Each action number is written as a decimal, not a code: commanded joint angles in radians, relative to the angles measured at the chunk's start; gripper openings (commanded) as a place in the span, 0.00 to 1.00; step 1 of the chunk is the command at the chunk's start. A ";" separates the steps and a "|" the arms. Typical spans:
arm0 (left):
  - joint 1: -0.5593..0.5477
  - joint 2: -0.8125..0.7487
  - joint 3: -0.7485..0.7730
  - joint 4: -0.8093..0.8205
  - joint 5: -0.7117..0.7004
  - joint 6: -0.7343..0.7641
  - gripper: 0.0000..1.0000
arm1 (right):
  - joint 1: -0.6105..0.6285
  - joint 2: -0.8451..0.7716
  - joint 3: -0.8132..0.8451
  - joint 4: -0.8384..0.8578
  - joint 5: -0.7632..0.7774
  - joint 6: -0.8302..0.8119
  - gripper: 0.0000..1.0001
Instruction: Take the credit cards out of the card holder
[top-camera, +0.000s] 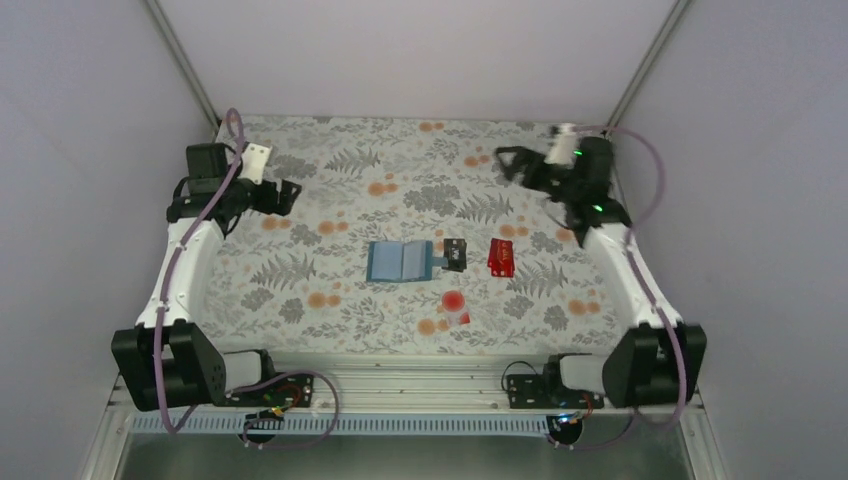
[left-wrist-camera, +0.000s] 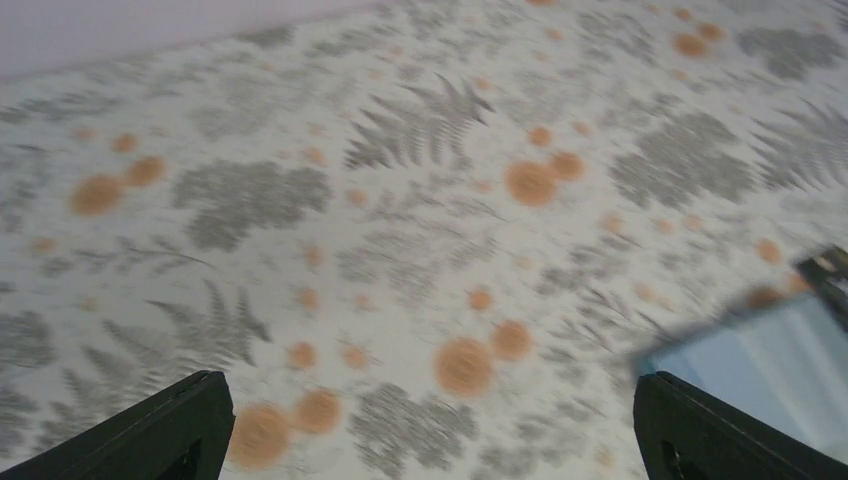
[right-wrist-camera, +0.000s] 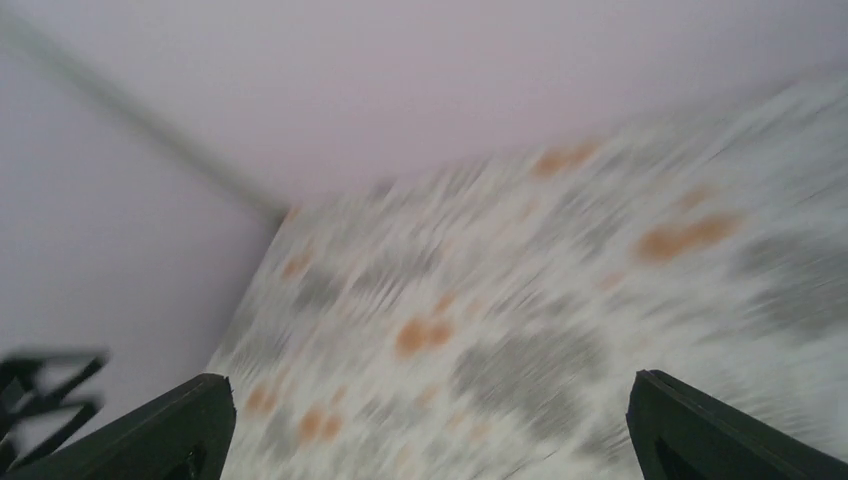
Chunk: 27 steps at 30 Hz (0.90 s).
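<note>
Progress looks nearly complete: the three credit cards (top-camera: 455, 254) all lie outside the card holder (top-camera: 400, 261), as far as you can see from above. The holder lies open, pale blue faces up, in the middle of the table (top-camera: 330, 150), well away from every edge.

The black card (top-camera: 455, 254) sits against the holder's right side. You cannot tell whether its end is fully free of the pocket or only touching it. The red card (top-camera: 501, 257) lies just beyond it toward the right edge, apart from both. The pale card (top-camera: 455, 303) with the red disc rests nearer the front edge. No other card shows in the pockets, though they are too small to check.

Your left gripper (top-camera: 285, 197) hangs toward the far left corner, jaws spread wide with nothing between them. Your right gripper (top-camera: 512, 165) is up toward the far right corner, likewise wide and empty; its own view is smeared.

What may be left, by my judgement, is confirming the black card is clear.
</note>
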 joint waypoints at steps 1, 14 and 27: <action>0.045 0.008 -0.077 0.303 -0.106 -0.067 1.00 | -0.233 -0.152 -0.137 0.212 0.123 -0.030 0.99; 0.032 -0.048 -0.750 1.330 -0.158 -0.194 1.00 | -0.273 -0.343 -0.864 1.058 0.508 -0.324 0.99; -0.032 0.306 -0.893 1.927 -0.236 -0.144 1.00 | -0.272 0.097 -0.958 1.592 0.395 -0.402 0.99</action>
